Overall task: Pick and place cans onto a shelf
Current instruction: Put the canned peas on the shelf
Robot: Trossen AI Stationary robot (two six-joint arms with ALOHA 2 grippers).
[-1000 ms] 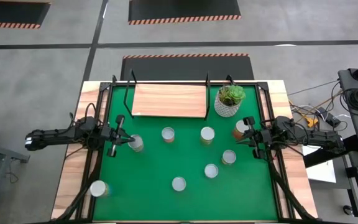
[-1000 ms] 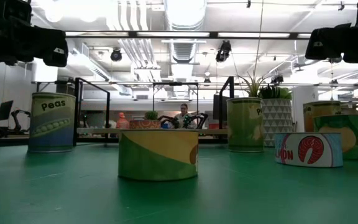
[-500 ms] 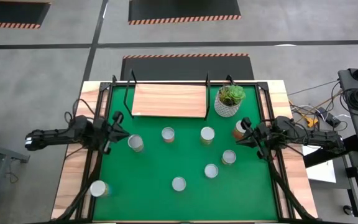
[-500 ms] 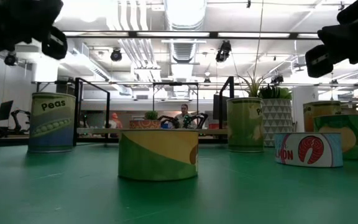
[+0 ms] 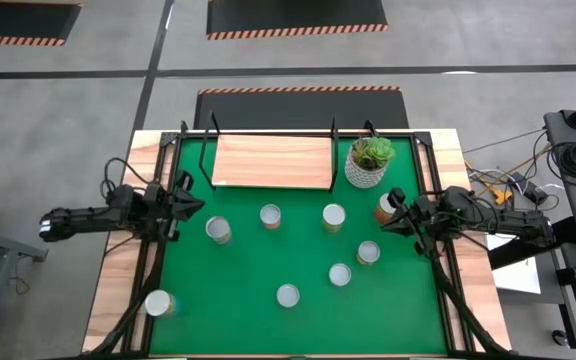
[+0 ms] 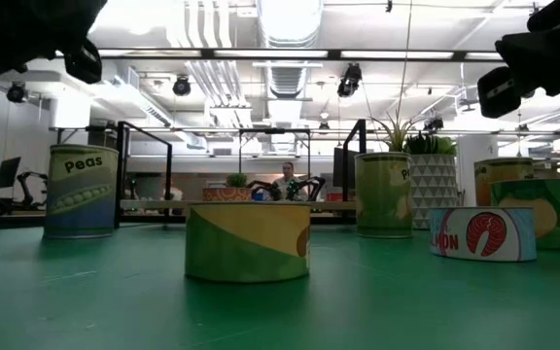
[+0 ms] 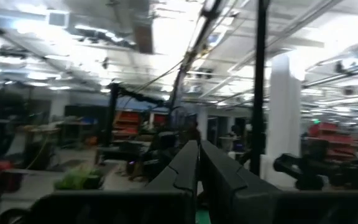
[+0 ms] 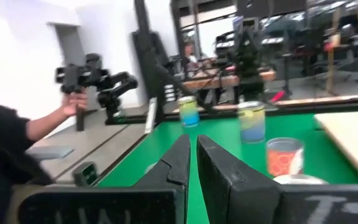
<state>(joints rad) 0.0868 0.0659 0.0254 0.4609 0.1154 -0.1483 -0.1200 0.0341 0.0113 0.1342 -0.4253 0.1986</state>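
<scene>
- Grey floor [image 5: 88, 90] around my table; hazard-striped dark mats [image 5: 296, 18] at top of high view.
- Low view: white ceiling ducts [image 6: 207, 78], bright strip lights [image 6: 290, 19].
- A person [image 6: 287, 179] seated far back, centre.

Eight cans [image 5: 271, 216] upright with silver tops; all scattered on the green mat, one [image 5: 158, 303] at its near-left edge; shelf [image 5: 271, 161], light-wood board on black wire frame, bare, at the far edge.
</scene>
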